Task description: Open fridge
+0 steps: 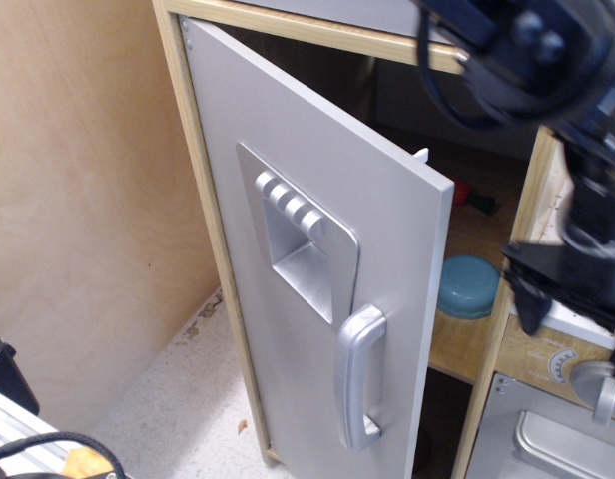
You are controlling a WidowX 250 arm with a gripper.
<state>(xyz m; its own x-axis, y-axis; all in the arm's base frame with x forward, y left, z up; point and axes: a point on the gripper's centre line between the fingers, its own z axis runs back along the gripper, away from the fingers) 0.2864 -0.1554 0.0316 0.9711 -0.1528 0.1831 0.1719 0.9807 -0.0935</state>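
The fridge is a tall light wood cabinet [201, 239] with a matte silver-grey door [278, 339]. The door stands swung out on its left hinges, well ajar. It carries a recessed dispenser panel [300, 249] with round buttons [288, 205] and a curved silver handle [358, 379]. Inside, a teal bowl [469, 286] sits on a wood shelf. My gripper [549, 289] is dark and blurred at the right, off the door and right of the opening. It touches nothing I can see. Its jaws are too blurred to read.
A small silver oven door [547, 444] with a dial [562, 366] is at the lower right. A plywood wall [88, 200] stands left. A speckled white floor [178, 399] lies below. Dark cable and equipment [28, 449] fill the bottom left corner.
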